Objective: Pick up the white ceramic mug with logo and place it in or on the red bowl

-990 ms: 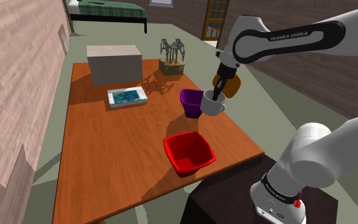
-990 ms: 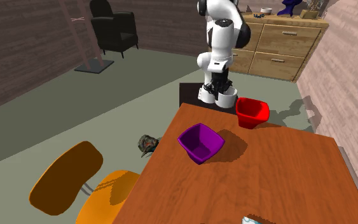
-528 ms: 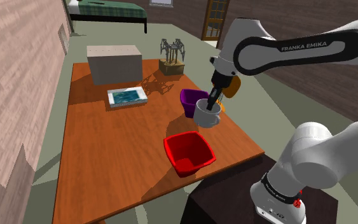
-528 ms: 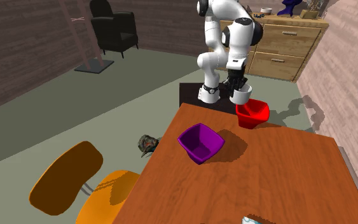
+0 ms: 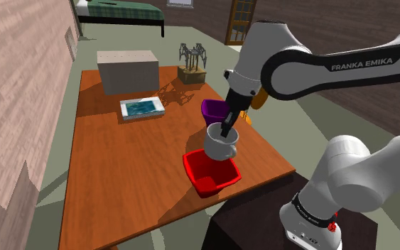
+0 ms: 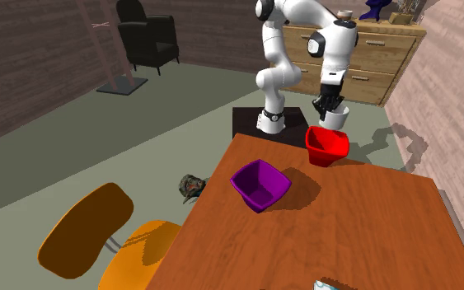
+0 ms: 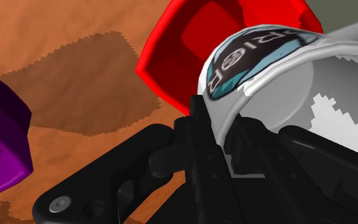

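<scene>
The white mug (image 5: 219, 144) with a dark round logo hangs above the red bowl (image 5: 212, 172), its rim clasped by my gripper (image 5: 226, 132), which is shut on it. In the second exterior view the mug (image 6: 335, 118) hovers just over the red bowl (image 6: 327, 147) near the table's far edge. In the wrist view the mug (image 7: 279, 76) sits right against the black fingers (image 7: 199, 133), one outside its wall, and the red bowl (image 7: 190, 51) lies beyond it on the wooden table.
A purple bowl (image 5: 212, 110) stands just behind the red one. Farther back on the wooden table (image 5: 120, 163) are a blue-topped tray (image 5: 142, 109), a grey box (image 5: 128, 71) and a small dark sculpture (image 5: 192, 62). An orange chair (image 6: 106, 239) stands at the table's right side.
The arm has carried the mug from beside the purple bowl toward the shoulder view's lower left, so it now hangs over the red bowl. The grip stayed shut.
</scene>
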`<state>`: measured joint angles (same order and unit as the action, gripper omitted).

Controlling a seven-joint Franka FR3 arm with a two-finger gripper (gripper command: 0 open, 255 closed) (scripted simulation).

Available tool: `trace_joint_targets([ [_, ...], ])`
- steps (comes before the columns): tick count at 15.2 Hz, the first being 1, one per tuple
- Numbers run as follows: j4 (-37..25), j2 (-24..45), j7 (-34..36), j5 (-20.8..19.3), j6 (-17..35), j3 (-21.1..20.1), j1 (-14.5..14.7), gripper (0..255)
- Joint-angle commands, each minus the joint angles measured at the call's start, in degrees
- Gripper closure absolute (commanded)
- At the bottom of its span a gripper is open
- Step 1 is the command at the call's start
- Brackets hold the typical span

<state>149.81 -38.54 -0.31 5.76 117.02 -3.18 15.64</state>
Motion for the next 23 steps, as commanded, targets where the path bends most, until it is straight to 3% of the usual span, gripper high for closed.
trace_joint_targets([
  [1, 0.11, -0.35, 2.2, 1.03, -0.09, -1.8, 1.04, 255],
  [16, 9.12, 4.72, 1.37, 2.13, 13.98, -2.49, 1.48, 255],
  [23, 9.12, 4.72, 1.37, 2.13, 13.98, -2.49, 1.48, 255],
])
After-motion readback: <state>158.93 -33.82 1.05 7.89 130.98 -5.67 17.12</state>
